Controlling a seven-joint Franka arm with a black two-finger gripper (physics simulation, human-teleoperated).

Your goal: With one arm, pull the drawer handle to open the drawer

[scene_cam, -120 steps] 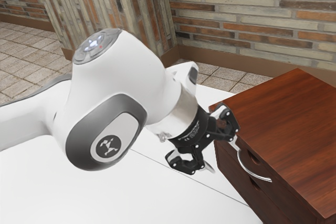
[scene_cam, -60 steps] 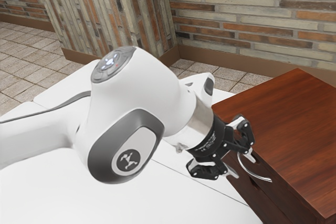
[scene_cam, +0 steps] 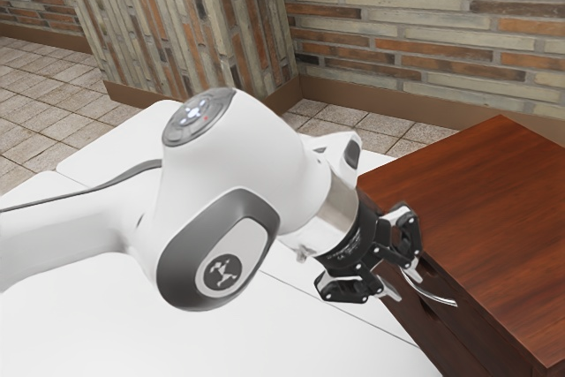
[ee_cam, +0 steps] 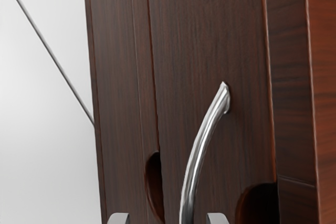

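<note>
Dark-wood drawer [ee_cam: 210, 40] is sitting at the exterior view's lower right. White arm [scene_cam: 221, 209] is reaching in from the left, end effector [scene_cam: 399, 267] standing open, fingers straddling the silver handle [ee_cam: 202, 145].

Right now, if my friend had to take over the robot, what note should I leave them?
Jaws: open, one on each side of the silver handle, not squeezing it.
Things: the handle sits on the drawer front of the brown cabinet, beside the white table.
Done: the hand is lined up at the handle.
Left: close the jaws on the handle, then pull the drawer out. It looks shut, not yet pulled.
</note>
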